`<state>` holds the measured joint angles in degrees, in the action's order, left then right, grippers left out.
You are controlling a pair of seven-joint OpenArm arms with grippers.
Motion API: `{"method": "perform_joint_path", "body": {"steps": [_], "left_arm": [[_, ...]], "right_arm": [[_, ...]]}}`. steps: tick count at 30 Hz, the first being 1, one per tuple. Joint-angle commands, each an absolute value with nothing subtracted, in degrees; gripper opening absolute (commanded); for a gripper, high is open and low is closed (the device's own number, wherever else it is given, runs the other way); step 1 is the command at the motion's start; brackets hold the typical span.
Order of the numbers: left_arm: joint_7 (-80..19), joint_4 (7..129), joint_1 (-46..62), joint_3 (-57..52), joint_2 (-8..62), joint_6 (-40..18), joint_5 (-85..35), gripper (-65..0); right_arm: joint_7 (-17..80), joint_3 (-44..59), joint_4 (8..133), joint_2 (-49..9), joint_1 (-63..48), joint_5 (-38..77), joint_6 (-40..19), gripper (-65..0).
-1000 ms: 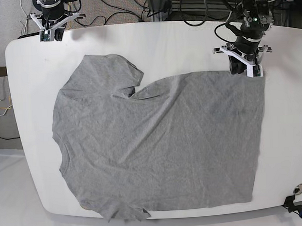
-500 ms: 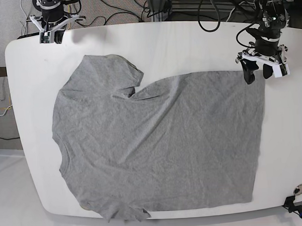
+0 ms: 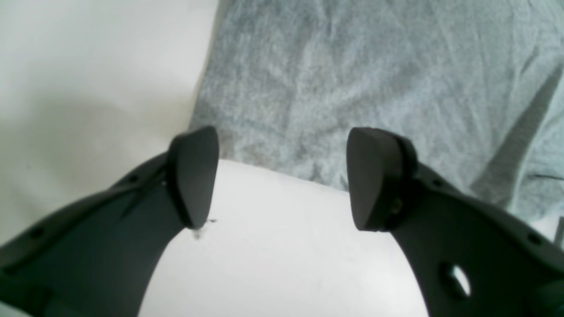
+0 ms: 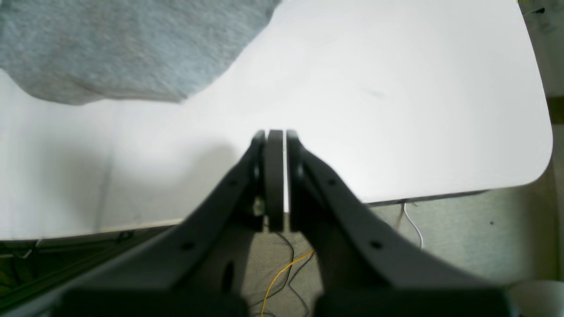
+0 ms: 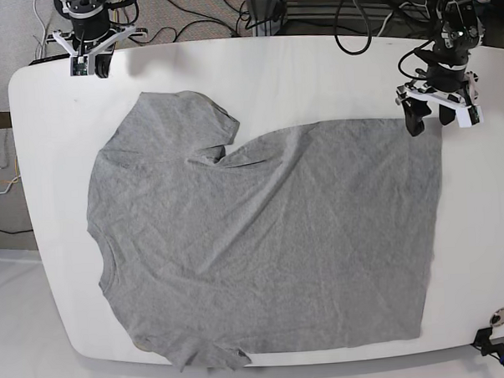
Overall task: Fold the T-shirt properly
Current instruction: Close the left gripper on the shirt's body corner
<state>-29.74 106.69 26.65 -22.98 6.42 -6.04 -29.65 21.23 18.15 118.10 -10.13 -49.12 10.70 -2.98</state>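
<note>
You see the T-shirt [image 5: 262,239] spread flat across the white table [image 5: 314,69], the left gripper [image 5: 431,121] spread wide over its far corner (holding nothing), the right gripper [image 5: 90,66] pressed together at the far edge.

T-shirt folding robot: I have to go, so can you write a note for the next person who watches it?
Left gripper: open, empty, by the T-shirt's far hem corner, not touching it.
Right gripper: shut, empty, parked at the table's far edge, away from the shirt.
T-shirt: spread flat on the white table, wrinkled, one sleeve lying near the right gripper.
Done: shirt laid out.
Left: every fold.
</note>
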Motion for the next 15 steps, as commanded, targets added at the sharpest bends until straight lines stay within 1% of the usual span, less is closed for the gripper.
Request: {"method": "perform_joint_path", "body": {"steps": [1,6,11,15], "left_arm": [[-28.47,106.90,26.09,-23.14,7.22,-6.39,-29.94,-22.2],[-27.99,106.05,25.39,-22.99,7.28,-6.41,-29.81,-21.4],[-27.09,107.74,25.46,-22.76,7.26,-6.71,-29.89,-20.0],[-26.26,106.05,23.82,-22.94,7.45,-6.82,-32.85,-18.7]], "right_arm": [[20.00,18.48,119.52,-10.50,-49.63,10.52,-3.03,-65.0],[20.01,18.47,119.68,-10.52,-49.77,10.64,-3.44,-65.0],[20.00,18.60,119.63,-10.49,-49.67,10.35,-3.46,-65.0],[20.10,18.38,119.40,-10.64,-49.66,10.67,-3.47,-65.0]]}}
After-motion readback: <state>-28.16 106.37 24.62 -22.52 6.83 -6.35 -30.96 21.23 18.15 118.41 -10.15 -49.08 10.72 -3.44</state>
